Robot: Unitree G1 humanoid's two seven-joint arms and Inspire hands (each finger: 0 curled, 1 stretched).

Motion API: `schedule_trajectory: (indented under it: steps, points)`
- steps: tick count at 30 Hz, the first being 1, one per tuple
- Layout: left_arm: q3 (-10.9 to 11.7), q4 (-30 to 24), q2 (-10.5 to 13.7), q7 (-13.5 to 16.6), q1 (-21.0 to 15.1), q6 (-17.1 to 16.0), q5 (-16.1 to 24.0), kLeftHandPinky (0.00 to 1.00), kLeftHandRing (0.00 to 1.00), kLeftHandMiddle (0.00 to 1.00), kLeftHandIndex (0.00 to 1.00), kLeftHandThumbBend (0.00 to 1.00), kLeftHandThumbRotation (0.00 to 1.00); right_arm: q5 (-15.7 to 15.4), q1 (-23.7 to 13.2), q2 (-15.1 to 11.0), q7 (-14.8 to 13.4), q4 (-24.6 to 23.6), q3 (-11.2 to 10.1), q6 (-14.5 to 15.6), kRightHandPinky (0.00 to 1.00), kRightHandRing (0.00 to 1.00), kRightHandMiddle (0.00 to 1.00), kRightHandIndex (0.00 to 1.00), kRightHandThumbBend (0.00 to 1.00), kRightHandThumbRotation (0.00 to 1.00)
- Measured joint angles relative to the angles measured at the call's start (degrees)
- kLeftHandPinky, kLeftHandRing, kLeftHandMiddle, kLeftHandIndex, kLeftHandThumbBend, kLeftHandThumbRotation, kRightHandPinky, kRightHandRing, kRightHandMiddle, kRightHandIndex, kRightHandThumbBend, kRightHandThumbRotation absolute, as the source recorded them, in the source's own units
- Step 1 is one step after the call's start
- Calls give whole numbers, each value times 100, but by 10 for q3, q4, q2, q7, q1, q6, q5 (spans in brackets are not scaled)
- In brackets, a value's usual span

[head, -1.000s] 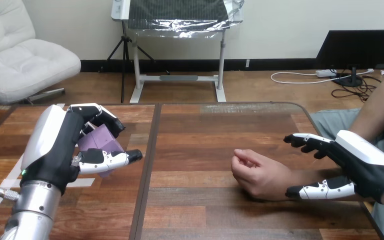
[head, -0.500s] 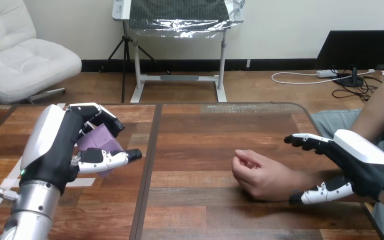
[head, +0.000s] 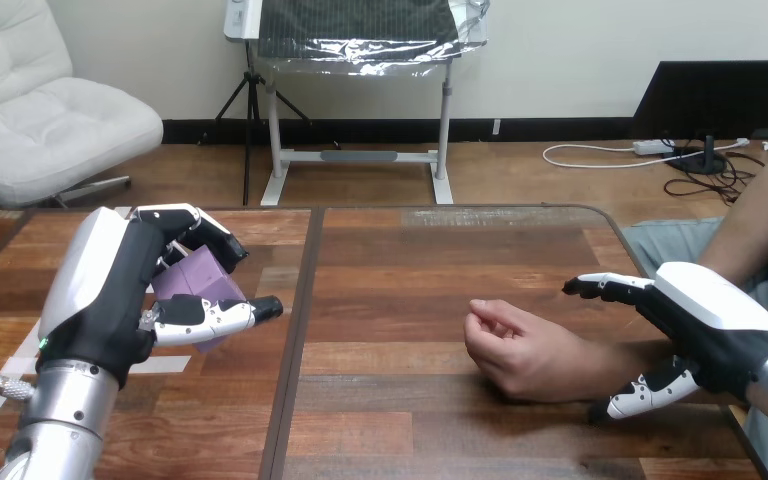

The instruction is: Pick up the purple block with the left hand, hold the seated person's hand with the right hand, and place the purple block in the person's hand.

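- Your left hand [head: 110,300], black with white shells, is clamped on the pale purple block [head: 198,285]. Its fingers [head: 205,232] curl over the block's top and the thumb [head: 222,316] lies across its near face, so the block is pinched between them.
- That puts the block well to the left of the person's hand [head: 520,350], on the other side of the dark seam [head: 300,330] that runs down the brown wooden table [head: 410,260].
- Look at the block: flat, matte lilac faces with crisp edges. It sits tilted in the grip, with one corner poking out below the thumb. Your palm hides its left side, and you can't tell from here whether it clears the tabletop.
- The person's hand rests on the table, loosely curled, with its knuckles turned toward the block.
- Your right hand [head: 710,325] sits just right of the person's hand, over the forearm [head: 610,362] behind the wrist.
- It's spread wide. Its fingers [head: 600,288] reach out nearly straight along the far side of the forearm, and its thumb [head: 650,396] points out on the near side, low by the table.
- The forearm lies in the gap between that thumb and those fingers, but neither is curled round it. Whether the palm touches the forearm, you can't tell.
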Motion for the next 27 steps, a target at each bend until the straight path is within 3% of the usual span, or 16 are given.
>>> schedule_trajectory:
  steps: [13,27]
  points:
    - [3,0,0,-7,0,-2,0,30,34,41,44,63,0,-43,-33,-8,-40,46,40,-9,84,84,85,85,100,12]
    - [7,0,0,-13,0,-2,-4,29,34,41,44,63,0,-69,-59,-11,-52,67,70,2,81,84,84,85,100,8]
